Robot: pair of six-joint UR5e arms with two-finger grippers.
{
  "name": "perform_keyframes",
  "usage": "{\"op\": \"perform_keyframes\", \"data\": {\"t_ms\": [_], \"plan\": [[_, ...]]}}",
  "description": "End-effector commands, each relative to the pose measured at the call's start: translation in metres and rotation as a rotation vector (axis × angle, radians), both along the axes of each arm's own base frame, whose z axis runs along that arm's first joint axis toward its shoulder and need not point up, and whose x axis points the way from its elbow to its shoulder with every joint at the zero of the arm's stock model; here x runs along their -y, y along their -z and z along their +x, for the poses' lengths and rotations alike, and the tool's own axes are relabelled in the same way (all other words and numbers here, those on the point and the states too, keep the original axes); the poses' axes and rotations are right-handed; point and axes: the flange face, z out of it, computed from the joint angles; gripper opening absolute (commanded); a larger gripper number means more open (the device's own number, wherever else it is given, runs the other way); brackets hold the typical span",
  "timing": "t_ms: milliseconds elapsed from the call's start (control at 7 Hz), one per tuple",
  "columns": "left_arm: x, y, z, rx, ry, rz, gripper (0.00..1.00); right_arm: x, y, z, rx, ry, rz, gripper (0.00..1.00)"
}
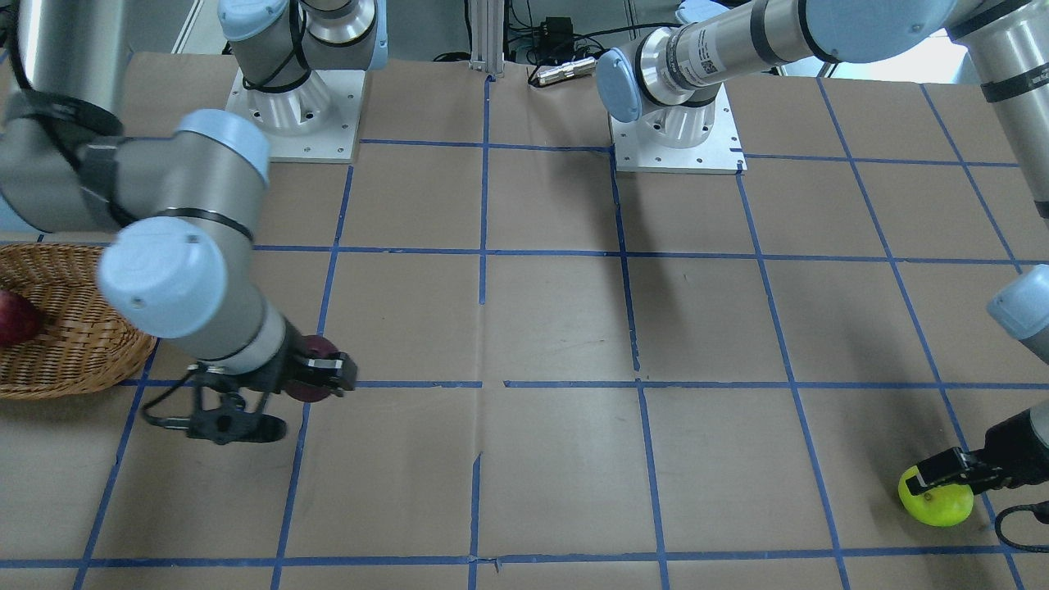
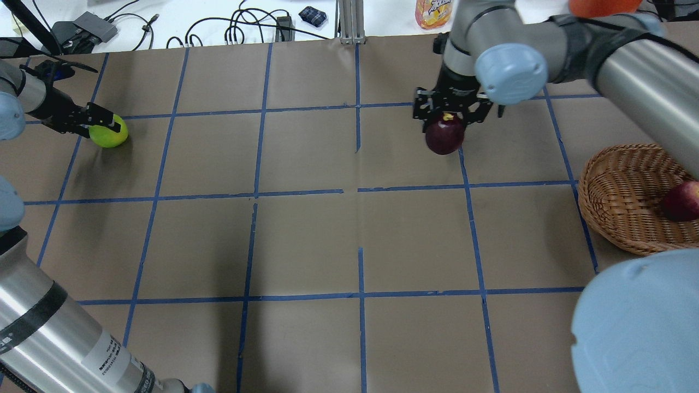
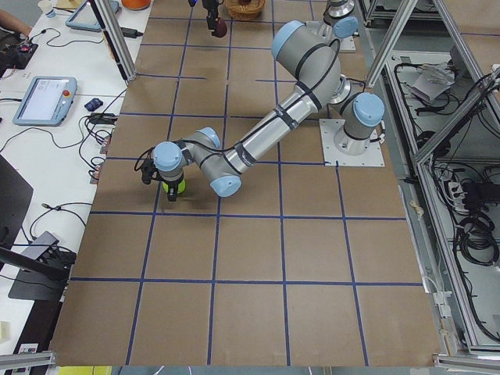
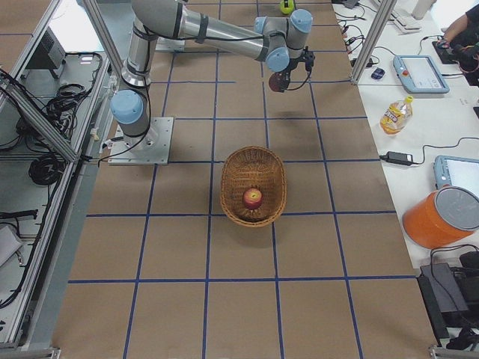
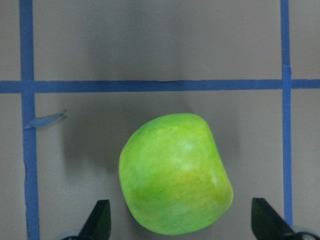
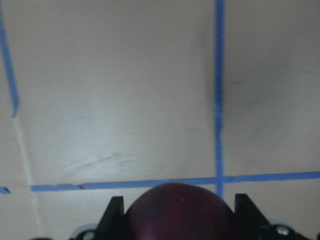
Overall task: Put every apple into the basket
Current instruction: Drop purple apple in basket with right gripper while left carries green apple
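Brown paper gridded with blue tape covers the table (image 2: 306, 240), where the right gripper (image 2: 448, 117) has its fingers (image 6: 116, 215) pressed against a maroon apple (image 2: 444, 139), well apart from the basket (image 2: 617, 207) that already holds a red apple (image 2: 682, 201). Over at the far side, the left gripper (image 5: 181, 206) stands wide open astride a green apple (image 5: 175, 172) resting on the paper, with gaps on both sides. Round fruit pinched by two narrow fingers could slip on the way across, and an off-centre squeeze might send the green one rolling.

juice bottle (image 4: 395, 114) | orange bucket (image 4: 434, 224) | teach pendant (image 4: 423, 73) | blue-taped table (image 2: 306, 240)
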Motion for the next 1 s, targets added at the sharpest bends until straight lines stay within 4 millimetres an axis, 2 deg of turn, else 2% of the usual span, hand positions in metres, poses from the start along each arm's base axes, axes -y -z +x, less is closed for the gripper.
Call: {"op": "perform_keyframes", "data": {"t_ms": [0, 143, 286, 429, 571, 714, 857], "plan": [[0.003, 0.010, 0.002, 0.004, -0.003, -0.007, 0.65, -0.021, -0.019, -0.161, 0.016, -0.127, 0.053, 0.30], [0.004, -0.001, 0.000, 0.015, 0.000, -0.018, 0.34, -0.042, -0.007, -0.228, 0.018, -0.216, 0.068, 0.29], [0.011, -0.032, -0.012, 0.036, 0.017, -0.016, 0.00, -0.064, 0.012, -0.296, 0.003, -0.224, 0.040, 0.29], [0.019, -0.069, -0.056, 0.021, 0.029, 0.041, 0.00, -0.090, 0.043, -0.344, -0.022, -0.226, -0.015, 0.30], [0.024, -0.094, -0.134, 0.109, 0.126, 0.080, 0.00, -0.115, 0.074, -0.357, -0.036, -0.204, -0.042, 0.31], [0.009, -0.096, -0.227, 0.110, 0.137, 0.148, 0.00, -0.122, 0.088, -0.355, -0.072, -0.218, -0.084, 0.53], [-0.018, -0.089, -0.294, 0.089, 0.042, 0.209, 0.00, -0.121, 0.089, -0.356, -0.082, -0.234, -0.098, 1.00]]}}
